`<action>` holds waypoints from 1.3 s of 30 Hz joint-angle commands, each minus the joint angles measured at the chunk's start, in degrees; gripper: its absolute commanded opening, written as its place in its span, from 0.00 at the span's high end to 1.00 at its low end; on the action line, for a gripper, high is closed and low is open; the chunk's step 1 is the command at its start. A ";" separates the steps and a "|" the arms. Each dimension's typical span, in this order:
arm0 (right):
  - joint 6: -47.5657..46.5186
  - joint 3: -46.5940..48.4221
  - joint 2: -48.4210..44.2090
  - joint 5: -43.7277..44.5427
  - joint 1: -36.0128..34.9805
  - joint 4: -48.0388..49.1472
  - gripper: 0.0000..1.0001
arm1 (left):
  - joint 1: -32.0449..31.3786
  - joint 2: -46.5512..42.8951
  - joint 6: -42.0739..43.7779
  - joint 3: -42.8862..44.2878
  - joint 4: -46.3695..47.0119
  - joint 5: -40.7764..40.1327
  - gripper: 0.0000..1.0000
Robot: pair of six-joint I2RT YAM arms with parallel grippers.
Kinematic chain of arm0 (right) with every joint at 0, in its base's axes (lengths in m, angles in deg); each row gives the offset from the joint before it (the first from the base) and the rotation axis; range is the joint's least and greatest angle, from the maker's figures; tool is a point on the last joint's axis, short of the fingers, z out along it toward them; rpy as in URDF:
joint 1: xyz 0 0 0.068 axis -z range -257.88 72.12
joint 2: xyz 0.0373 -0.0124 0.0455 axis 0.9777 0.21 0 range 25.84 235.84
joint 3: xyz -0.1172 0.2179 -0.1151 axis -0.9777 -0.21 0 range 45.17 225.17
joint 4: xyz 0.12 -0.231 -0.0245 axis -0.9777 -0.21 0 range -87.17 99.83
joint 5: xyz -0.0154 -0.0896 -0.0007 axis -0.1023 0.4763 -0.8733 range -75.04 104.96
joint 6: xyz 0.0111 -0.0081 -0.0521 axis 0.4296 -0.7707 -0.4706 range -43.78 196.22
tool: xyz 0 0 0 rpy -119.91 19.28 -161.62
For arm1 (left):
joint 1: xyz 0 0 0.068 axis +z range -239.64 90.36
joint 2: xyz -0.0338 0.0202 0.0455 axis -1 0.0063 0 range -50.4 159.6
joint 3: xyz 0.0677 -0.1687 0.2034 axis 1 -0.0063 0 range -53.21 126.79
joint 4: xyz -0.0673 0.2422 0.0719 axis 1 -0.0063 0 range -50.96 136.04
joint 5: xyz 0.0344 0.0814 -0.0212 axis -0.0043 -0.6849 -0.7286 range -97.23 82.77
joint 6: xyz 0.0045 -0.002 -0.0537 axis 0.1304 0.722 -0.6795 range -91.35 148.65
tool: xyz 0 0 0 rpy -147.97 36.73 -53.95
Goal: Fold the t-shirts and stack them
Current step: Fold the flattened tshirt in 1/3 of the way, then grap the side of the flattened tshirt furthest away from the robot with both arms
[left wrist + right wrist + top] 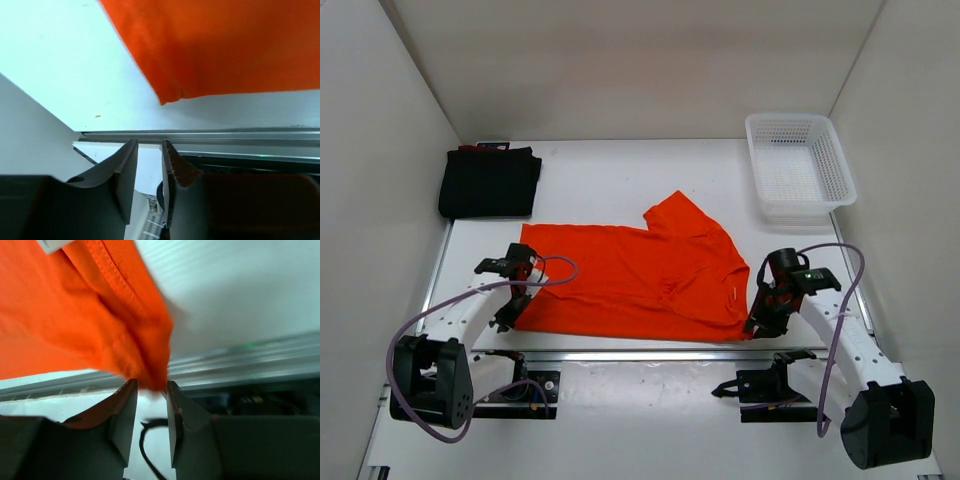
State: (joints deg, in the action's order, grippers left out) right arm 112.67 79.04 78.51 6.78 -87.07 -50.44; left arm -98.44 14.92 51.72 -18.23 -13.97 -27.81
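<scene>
Lying flat: the orange t-shirt [640,275] is spread on the white desk [600,180] between the two arms, with one sleeve pointing to the far side.
Collar end: it is toward the right, where a white neck tag [733,293] shows.
Near hem: it runs just beside the metal rail [640,355] at the desk's near edge.
Black t-shirt [490,183]: folded at the far left corner, apart from the orange one.
Maroon t-shirt [480,147]: only a red sliver shows at the black shirt's far edge; I cannot tell whether it lies under or behind.
Left jaws: they sit by the orange shirt's near left corner with a narrow gap and nothing between them; in the wrist view the cloth corner [167,97] lies apart from the tips.
Right jaws: they sit at the near right corner, narrowly parted; a fold of orange cloth [150,375] reaches their tips, and I cannot tell whether it is pinched.
Basket [840,170]: white mesh, at the far right, apart from the shirts.
</scene>
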 commanded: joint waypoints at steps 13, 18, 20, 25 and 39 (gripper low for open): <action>-22.98 72.57 50.98 13.01 -15.77 -6.53 0.57 | 5.02 23.86 -4.52 33.82 10.79 8.87 0.45; -21.68 110.11 79.64 13.63 -13.23 -5.48 0.58 | 5.90 34.06 -8.91 42.00 17.20 11.44 0.44; -21.33 116.24 86.45 13.02 -12.26 -3.28 0.56 | 6.25 37.33 -10.49 44.37 20.36 12.05 0.43; -21.15 119.94 97.35 15.74 -11.90 0.68 0.49 | 7.48 44.88 -15.34 47.54 22.13 16.17 0.42; -20.19 115.64 103.16 10.12 -11.82 2.00 0.48 | 8.45 49.02 -20.34 46.75 25.46 18.47 0.39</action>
State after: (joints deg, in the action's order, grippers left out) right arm 92.23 195.31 180.27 18.53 -98.35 -49.52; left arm -90.09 64.53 33.01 27.61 9.26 -10.98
